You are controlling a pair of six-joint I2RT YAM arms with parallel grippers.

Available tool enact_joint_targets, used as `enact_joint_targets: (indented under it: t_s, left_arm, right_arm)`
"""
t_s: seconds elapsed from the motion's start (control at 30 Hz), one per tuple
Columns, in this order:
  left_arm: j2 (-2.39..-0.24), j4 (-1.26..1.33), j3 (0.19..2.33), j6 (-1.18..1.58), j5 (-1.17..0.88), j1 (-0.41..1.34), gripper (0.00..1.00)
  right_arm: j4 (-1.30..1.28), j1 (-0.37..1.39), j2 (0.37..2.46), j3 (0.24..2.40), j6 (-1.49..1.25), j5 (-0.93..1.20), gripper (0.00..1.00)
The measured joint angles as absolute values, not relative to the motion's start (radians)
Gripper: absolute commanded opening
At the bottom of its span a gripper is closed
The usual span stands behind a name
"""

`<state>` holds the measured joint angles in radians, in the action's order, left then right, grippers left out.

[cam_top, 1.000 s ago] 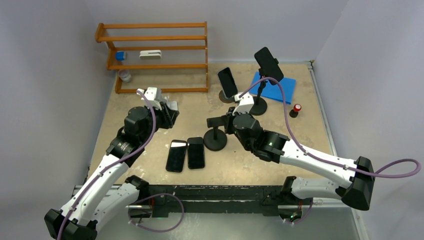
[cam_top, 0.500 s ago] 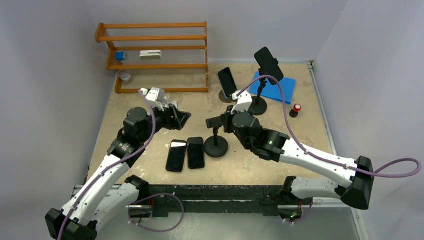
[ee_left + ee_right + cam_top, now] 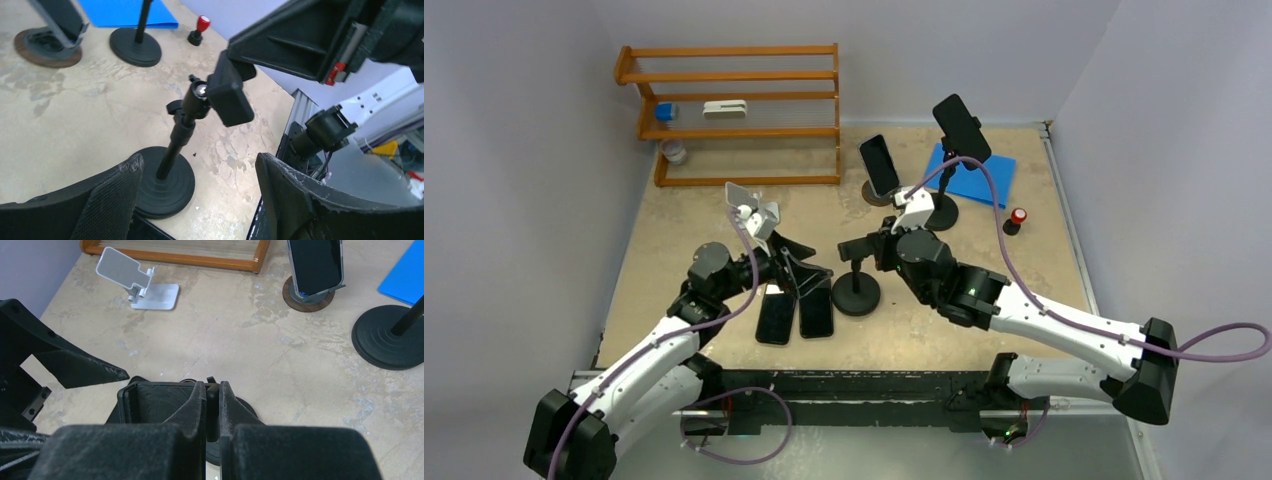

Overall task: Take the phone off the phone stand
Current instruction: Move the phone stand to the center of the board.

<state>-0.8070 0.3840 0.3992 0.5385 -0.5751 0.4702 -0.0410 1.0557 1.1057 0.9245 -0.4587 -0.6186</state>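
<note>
hovering jaws apart, left gripper (image 3: 809,272) sits over two flat phones (image 3: 777,315); the empty near stand (image 3: 856,290) lies rightward. right gripper (image 3: 876,246) pinches its head.

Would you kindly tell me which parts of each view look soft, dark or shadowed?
Top view: even light, sharp, faint shadows on the table. Left wrist view: left fingers blurred along the bottom, black stand fairly sharp. Right wrist view: right fingers dark and soft across the lower half; white stand and propped phone crisp.
</note>
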Motion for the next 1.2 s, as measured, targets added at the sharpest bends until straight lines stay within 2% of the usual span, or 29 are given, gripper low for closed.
enact_joint_targets:
  t_s: [0.17, 0.47, 0.7, 0.93, 1.1, 1.2]
  left_arm:
    - [-0.871, 0.489, 0.388, 0.441, -0.611, 0.538, 0.77]
    - [-1.187, 0.736, 0.389, 0.284, -0.682, 0.578, 0.76]
    - [-1.345, 0.934, 0.421, 0.211, -0.707, 0.61, 0.71]
    - [-1.423, 1.055, 0.462, 0.189, -0.721, 0.625, 0.54]
    - [-1.478, 1.106, 0.466, 0.19, -0.73, 0.638, 0.39]
    - [-1.499, 1.122, 0.466, 0.193, -0.724, 0.64, 0.26]
  right_arm:
    - [-0.039, 1.056, 1.066, 0.891, -0.461, -0.607, 0.0]
    - [-0.029, 1.056, 1.037, 0.863, -0.459, -0.585, 0.0]
    - [-0.023, 1.055, 1.018, 0.847, -0.459, -0.582, 0.0]
    - [-0.015, 1.055, 1.015, 0.843, -0.458, -0.583, 0.0]
    - [-0.009, 1.053, 1.002, 0.831, -0.457, -0.585, 0.0]
    - [-0.01, 1.055, 0.999, 0.829, -0.457, -0.579, 0.0]
